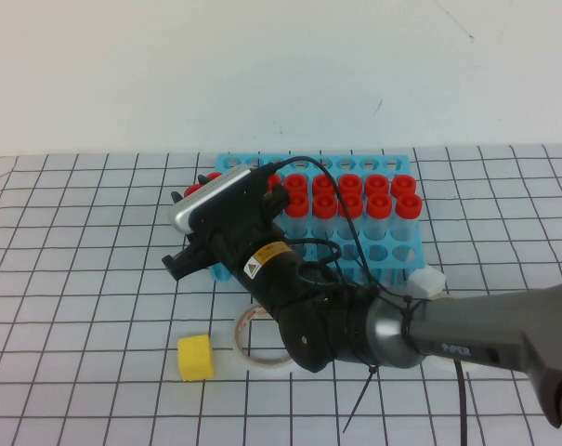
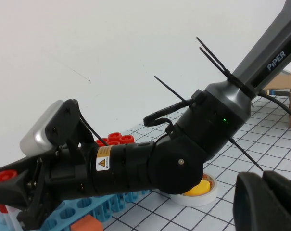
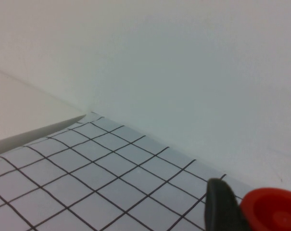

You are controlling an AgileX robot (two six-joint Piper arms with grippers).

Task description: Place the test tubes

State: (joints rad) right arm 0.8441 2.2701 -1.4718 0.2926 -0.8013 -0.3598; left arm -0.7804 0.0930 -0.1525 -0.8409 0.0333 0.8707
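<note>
Found the right gripper (image 1: 189,253) over the left end of the blue rack (image 1: 373,161), clamped on a test tube (image 3: 272,211). Saw only its red cap; could not make out the body behind the fingers (image 3: 221,202). Saw two rows of capped tubes (image 1: 350,195) in the rack, partly covered by the arm. Noted a tape roll (image 1: 257,360) half under that arm, near a yellow block (image 1: 195,358). Found the left gripper (image 2: 268,202) clenched, cut off at the edge of its own view, outside the high view.

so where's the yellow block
High view: the yellow block lies left of centre, left of the tape roll, in front of the right gripper holding a test tube at the rack. The left gripper, shut, is outside that view.
</note>
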